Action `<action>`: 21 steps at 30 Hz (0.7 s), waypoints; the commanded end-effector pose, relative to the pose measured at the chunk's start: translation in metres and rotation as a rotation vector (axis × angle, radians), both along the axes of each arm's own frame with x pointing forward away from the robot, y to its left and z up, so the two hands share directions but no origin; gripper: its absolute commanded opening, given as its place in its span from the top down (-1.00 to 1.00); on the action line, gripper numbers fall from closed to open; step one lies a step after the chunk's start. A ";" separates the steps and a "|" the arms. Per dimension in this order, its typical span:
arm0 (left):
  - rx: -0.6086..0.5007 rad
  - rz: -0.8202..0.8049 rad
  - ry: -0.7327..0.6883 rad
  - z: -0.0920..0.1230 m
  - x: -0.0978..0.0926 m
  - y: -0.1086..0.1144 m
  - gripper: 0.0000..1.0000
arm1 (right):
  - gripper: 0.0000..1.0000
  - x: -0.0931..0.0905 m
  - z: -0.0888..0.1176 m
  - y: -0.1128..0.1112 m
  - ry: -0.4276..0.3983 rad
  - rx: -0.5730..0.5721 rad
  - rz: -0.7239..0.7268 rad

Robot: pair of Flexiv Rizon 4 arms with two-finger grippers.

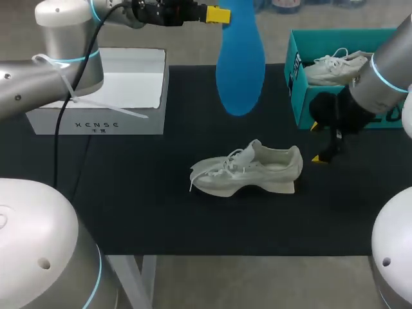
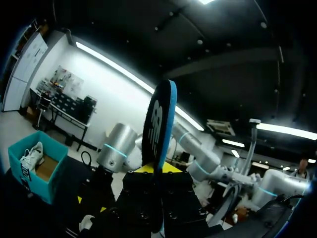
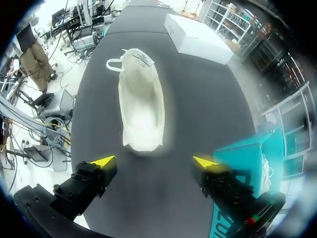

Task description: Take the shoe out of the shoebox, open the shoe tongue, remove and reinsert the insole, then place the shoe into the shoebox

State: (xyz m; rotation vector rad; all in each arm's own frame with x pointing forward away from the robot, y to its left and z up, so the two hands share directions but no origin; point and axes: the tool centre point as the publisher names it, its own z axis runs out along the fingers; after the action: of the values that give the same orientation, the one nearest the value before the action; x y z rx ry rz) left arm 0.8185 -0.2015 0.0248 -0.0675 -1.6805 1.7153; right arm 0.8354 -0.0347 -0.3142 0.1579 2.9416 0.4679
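Left jaws pinch the blue insole (image 1: 239, 64) high above the worktop. Right jaws are spread, with the shoe (image 3: 141, 106) lying just ahead of them.

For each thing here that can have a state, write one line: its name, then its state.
shoe: upright on the table, outside the shoebox
insole: out of the shoe, held aloft
left gripper: shut on insole
right gripper: open, empty
shoebox: open, second shoe inside
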 end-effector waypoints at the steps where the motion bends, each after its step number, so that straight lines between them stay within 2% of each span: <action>1: -0.002 0.000 0.000 -0.001 0.000 0.000 1.00 | -1.00 0.001 0.003 0.007 0.009 -0.058 0.000; 4: -0.002 0.000 0.000 -0.001 0.000 0.000 1.00 | -1.00 0.001 0.002 0.008 0.007 -0.041 0.007; 14: 0.067 0.018 -0.087 0.030 -0.024 0.001 1.00 | -1.00 0.005 -0.006 0.013 0.008 -0.013 0.017; 21: 0.093 0.036 -0.063 0.023 -0.018 0.004 1.00 | -1.00 0.003 -0.005 0.014 0.010 -0.012 0.022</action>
State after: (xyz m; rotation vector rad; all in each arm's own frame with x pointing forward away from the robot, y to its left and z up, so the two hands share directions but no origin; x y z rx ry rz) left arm 0.8041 -0.1996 0.0503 -0.0584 -1.8173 1.6632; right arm 0.8404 -0.0211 -0.3213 0.1274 2.9577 0.4603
